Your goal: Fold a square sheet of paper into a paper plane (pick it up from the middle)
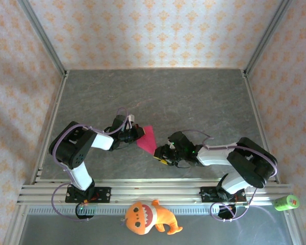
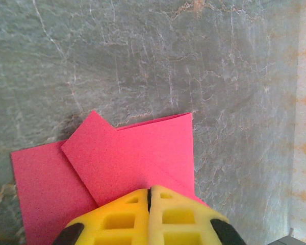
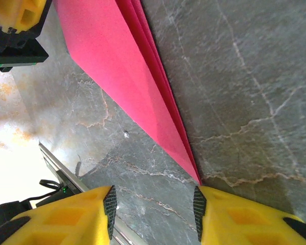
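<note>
1. Magenta-pink sheet of paper [image 1: 148, 139], partly folded with one flap turned over at an angle, lies on the grey marbled table [image 1: 194, 102] between the two grippers.
2. Left gripper [image 2: 149, 193]: its yellow fingers are pressed together, tips on the sheet's edge; whether they pinch it cannot be told.
3. Right gripper [image 3: 154, 206]: jaws spread, with the sheet's pointed corner just at one fingertip.
4. An orange plush toy [image 1: 148, 217] lies near the arm bases, well apart from the sheet.

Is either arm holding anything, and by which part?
The left end effector is shut, its tips on one edge of the folded magenta-pink paper sheet, but whether it pinches the sheet cannot be told; the right end effector is open, holding nothing.
</note>
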Available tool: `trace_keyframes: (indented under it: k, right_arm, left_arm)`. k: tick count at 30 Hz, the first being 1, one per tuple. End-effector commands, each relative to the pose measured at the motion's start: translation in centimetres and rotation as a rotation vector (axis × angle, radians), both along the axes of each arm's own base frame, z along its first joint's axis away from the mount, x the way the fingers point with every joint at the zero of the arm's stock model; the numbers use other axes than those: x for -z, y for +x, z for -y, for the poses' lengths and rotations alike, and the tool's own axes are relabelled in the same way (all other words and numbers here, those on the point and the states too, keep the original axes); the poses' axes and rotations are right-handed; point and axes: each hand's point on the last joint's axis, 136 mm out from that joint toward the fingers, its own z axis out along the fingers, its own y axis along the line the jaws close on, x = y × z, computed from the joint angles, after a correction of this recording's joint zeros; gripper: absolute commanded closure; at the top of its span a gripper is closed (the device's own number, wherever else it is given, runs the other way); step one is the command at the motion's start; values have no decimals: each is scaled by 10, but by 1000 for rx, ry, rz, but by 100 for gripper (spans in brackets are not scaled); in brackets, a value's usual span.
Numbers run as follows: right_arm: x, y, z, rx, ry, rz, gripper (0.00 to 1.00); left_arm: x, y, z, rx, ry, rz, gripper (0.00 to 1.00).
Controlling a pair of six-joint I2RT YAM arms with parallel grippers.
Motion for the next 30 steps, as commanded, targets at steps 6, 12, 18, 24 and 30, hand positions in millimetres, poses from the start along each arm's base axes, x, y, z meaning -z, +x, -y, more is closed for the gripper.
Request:
trace_keyframes:
  k: [6,12,18,24,30]
  right_arm:
    - [-7,-2,5,-15,-39,24,55]
    - [9,-3,11,7,-80,-4,57]
    - [26,-2,15,39,-107,-30,59]
    - [32,0,12,57,-97,-46,59]
    - [34,1,13,76,-85,-46,60]
  left_arm:
    - [41,-33,-19,-24,91,-168,100]
    - [37,-32,-19,-30,82,-162,100]
    - [39,-35,-18,-25,74,-170,100]
    - [34,-40,-13,-10,30,-176,100]
    - [31,-47,-15,-6,33,-177,100]
